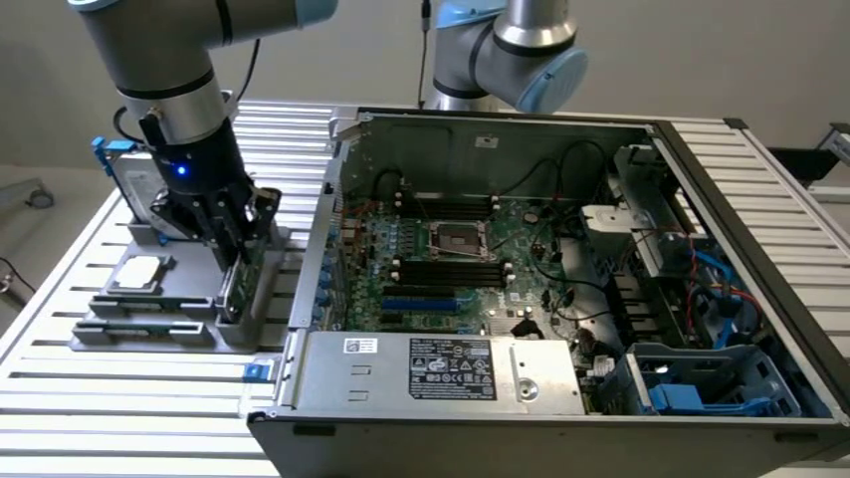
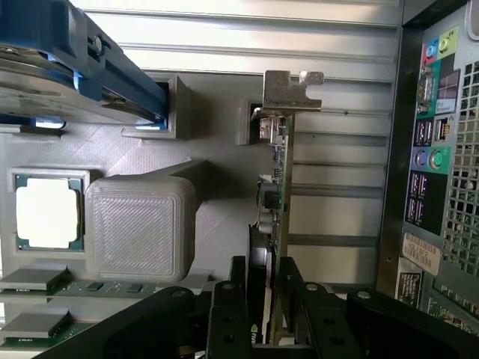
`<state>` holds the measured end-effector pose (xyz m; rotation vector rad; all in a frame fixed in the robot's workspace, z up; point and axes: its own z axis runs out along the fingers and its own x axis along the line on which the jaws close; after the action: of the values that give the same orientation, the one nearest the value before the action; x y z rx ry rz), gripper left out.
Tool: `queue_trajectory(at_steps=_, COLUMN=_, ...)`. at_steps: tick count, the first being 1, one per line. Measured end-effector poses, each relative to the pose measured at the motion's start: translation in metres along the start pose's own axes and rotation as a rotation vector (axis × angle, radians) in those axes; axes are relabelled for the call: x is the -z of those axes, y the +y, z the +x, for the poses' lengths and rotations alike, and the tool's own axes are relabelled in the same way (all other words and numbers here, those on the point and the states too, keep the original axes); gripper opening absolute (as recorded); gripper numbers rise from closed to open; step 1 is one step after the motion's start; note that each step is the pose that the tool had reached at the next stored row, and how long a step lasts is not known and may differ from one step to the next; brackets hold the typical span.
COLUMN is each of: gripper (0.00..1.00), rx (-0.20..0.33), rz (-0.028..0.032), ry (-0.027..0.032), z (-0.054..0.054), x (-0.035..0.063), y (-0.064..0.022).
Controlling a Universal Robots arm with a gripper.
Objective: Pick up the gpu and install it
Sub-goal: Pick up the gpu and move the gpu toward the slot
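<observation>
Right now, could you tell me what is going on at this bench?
The arm's claw is down over the gpu, which stands on edge in a slot of the grey holder. The holder sits on the table beside the open computer case. The gpu is in the holder, not in the case, so it is not yet installed.
</observation>
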<state>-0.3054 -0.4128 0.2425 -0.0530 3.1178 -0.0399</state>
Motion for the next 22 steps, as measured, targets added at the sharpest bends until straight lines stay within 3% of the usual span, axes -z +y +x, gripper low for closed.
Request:
queue_trajectory(at_steps=14, gripper=0.26, rx=-0.003, rz=-0.0005, ry=-0.0001, z=0.0, x=0.0015, y=-0.0001)
queue_trajectory(at_steps=22, gripper=0.26, rx=-0.003, rz=-0.0003, ry=0.0001, z=-0.001, x=0.0369, y=-0.001)
